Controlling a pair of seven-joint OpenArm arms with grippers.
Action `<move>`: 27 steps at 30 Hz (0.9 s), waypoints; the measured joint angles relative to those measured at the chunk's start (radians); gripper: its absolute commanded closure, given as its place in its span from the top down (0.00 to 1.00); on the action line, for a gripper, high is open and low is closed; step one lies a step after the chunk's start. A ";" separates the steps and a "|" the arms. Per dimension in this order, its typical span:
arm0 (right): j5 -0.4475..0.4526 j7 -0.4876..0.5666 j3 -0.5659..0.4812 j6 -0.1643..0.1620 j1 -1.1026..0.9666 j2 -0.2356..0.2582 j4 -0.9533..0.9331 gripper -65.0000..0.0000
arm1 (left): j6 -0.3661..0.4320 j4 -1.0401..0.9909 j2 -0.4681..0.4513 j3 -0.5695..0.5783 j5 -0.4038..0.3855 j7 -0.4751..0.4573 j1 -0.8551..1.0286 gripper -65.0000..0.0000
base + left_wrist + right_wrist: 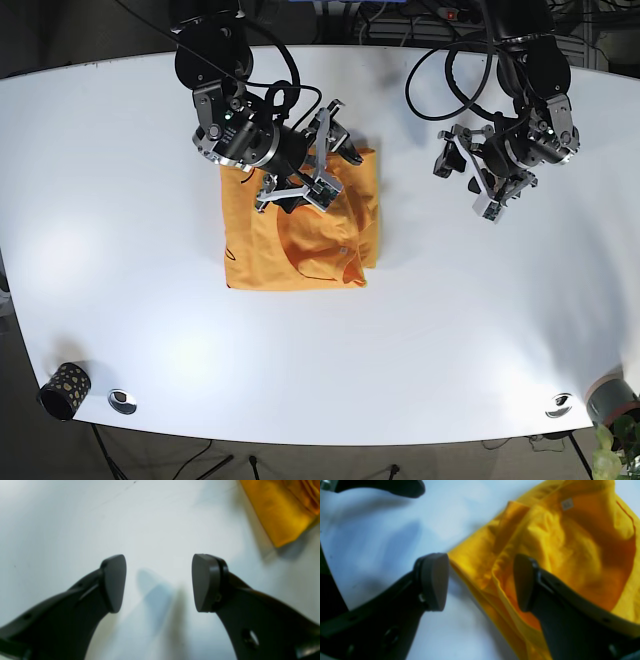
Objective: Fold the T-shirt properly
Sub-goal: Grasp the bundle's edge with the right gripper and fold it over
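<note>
Left wrist view: your left gripper (pixel 159 582) hangs over bare white counter (pixel 62 522), fingers (pixel 113 582) spread wide, nothing between them; a corner of the yellow T-shirt (pixel 277 510) lies off at upper right, well apart. Right wrist view: your right gripper (pixel 481 581) has its fingers spread, straddling the shirt's folded edge; one finger over the counter, the other over cloth; collar label (pixel 567 504) visible. Base view: T-shirt bunched mid-counter under the right gripper; left gripper apart from it; a dark patterned cup (pixel 62 390) sits at the near corner.
</note>
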 measured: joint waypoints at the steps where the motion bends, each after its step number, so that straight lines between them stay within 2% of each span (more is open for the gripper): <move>1: 0.000 0.002 -0.003 0.000 0.005 0.007 -0.010 0.58 | 0.000 0.000 0.000 0.001 0.000 0.000 0.000 0.59; 8: -0.001 0.007 -0.005 0.000 0.040 0.032 -0.117 0.58 | 0.000 0.000 0.005 0.003 0.000 0.000 0.000 0.59; 10: -0.009 0.024 -0.003 0.000 0.040 0.038 -0.136 0.55 | 0.000 0.000 0.005 0.003 0.000 0.000 0.000 0.59; 14: -0.007 0.066 -0.002 -0.002 0.047 0.038 -0.161 0.36 | 0.000 -0.001 0.005 0.003 0.000 0.000 0.000 0.59; 19: -0.005 0.066 -0.003 -0.002 0.074 0.038 -0.214 0.11 | 0.000 -0.001 0.005 0.003 0.000 0.000 0.000 0.59; 23: -0.008 0.067 -0.002 -0.002 0.087 0.038 -0.229 0.06 | 0.000 -0.001 0.005 0.003 0.000 0.000 0.000 0.59; 27: -0.004 0.067 -0.005 -0.002 0.085 0.033 -0.232 0.06 | 0.000 -0.001 0.005 0.003 0.000 0.000 0.002 0.59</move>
